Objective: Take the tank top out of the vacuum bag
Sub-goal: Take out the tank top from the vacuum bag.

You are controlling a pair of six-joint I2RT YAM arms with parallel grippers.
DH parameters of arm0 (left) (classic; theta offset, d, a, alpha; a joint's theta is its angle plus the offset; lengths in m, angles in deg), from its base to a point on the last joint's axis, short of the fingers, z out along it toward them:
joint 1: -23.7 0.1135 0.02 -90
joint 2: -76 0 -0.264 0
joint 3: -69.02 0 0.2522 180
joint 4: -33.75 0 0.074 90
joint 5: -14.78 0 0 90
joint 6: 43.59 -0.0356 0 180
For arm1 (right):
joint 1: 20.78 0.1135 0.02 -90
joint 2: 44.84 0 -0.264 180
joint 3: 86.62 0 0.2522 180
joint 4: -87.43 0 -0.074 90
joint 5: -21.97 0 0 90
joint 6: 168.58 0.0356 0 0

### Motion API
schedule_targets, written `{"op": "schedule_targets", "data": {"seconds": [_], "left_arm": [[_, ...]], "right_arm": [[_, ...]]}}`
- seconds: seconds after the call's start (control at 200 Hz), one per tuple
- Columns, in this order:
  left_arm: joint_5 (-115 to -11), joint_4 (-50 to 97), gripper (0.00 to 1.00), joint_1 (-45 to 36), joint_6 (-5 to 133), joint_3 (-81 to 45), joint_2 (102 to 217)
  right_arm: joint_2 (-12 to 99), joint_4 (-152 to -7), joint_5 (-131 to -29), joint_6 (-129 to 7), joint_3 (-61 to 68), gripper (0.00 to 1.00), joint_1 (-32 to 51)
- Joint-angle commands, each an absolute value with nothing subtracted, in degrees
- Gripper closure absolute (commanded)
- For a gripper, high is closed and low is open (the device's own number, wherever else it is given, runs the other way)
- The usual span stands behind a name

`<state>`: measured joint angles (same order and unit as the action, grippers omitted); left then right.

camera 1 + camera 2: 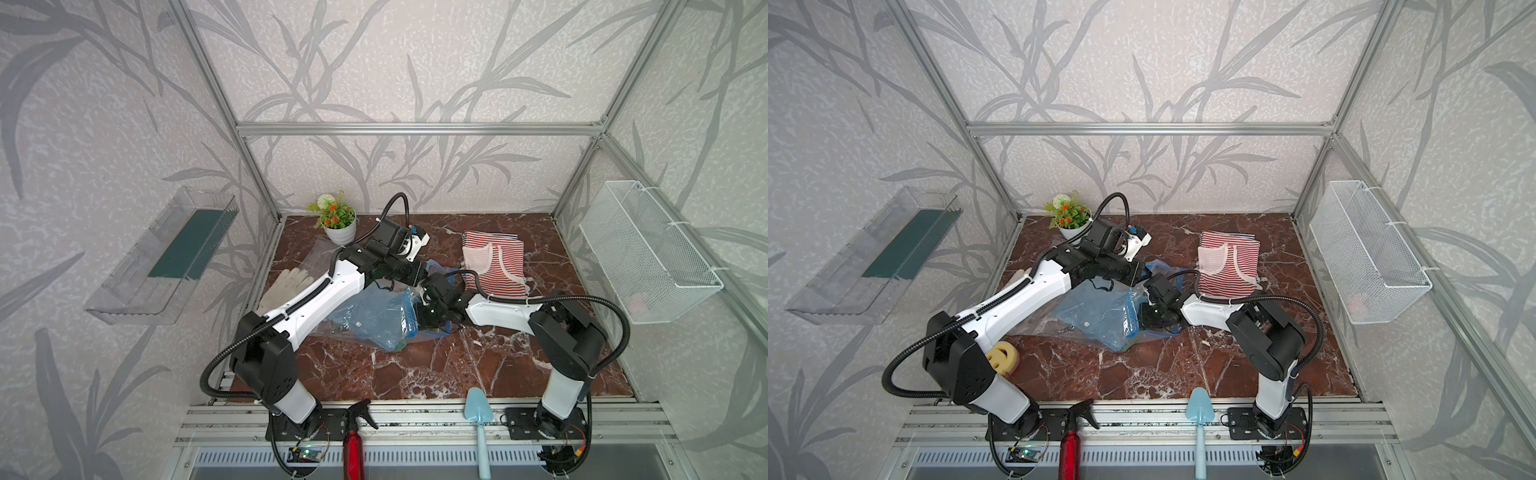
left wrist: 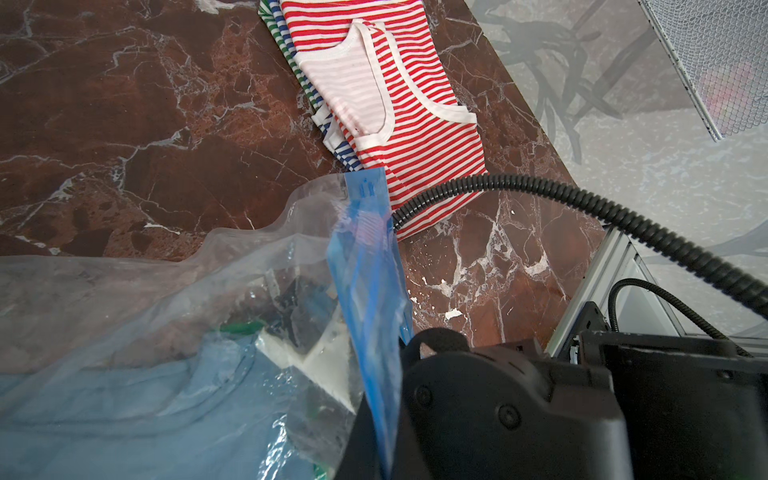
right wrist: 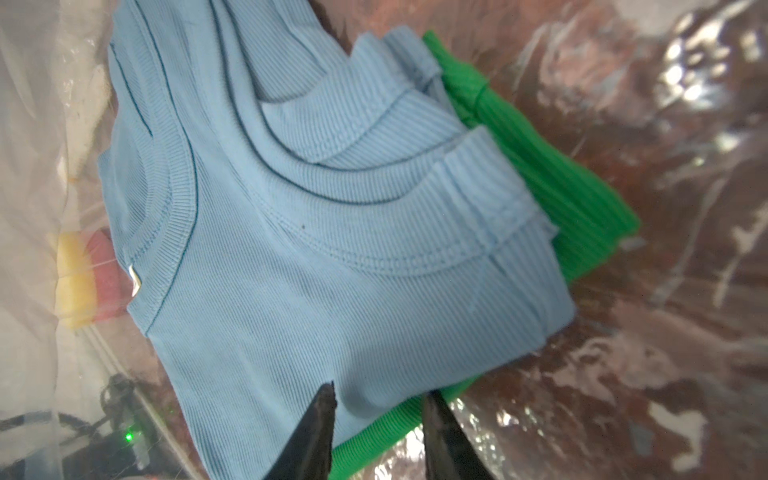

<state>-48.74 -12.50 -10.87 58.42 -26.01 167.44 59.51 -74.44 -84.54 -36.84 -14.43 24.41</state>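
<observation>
Clear plastic vacuum bag [image 1: 365, 316]: I see it lying crumpled in the middle of the counter [image 1: 415, 374], between my two arms, with one edge lifted off the surface.
Blue zip strip [image 2: 365, 270]: in the left wrist view it stands up from the counter and runs toward the camera, in between the black parts at the frame's lower edge.
Left gripper [image 1: 420, 273]: pressed together, pinching the vacuum bag at that strip and holding the edge clear of the counter.
Tank top [image 3: 332, 249]: light blue, ribbed and folded, inside the vacuum bag. It shows as a blue patch through the plastic in both top views.
Green garment [image 3: 561, 174]: folded directly under the tank top, sticking out along two of its sides.
Right gripper [image 3: 380, 424]: inside the bag's mouth, right at the tank top's nearest edge.
Fingertips [image 3: 322, 415]: partly spread, astride that edge with blue cloth bulging up between them. One lies on the blue, the other where blue meets green. I cannot tell whether they bite.
Striped tops [image 1: 494, 262]: a small pile with a red-and-white one uppermost, on the counter outside the bag, beyond my right arm.
</observation>
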Motion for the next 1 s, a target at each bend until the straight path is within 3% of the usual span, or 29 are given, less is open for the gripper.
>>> {"op": "schedule_targets", "data": {"seconds": [0.0,0.355,0.6,0.995], "left_arm": [[-47.5,-12.3,1.00,-11.6,57.5,-26.0,165.6],[-47.4,-12.3,1.00,-11.7,57.5,-25.9,165.6],[-47.7,-12.4,1.00,-11.8,57.4,-26.0,165.7],[-49.6,-13.0,1.00,-11.9,57.1,-26.0,165.8]], "right_arm": [[61.1,-74.5,-83.2,-36.2,-12.2,0.66,24.8],[62.0,-73.4,-82.7,-36.4,-10.2,0.78,25.0],[61.4,-73.1,-83.0,-37.3,-9.2,0.93,25.1],[58.2,-75.3,-82.9,-38.9,-9.6,1.00,26.1]]}}
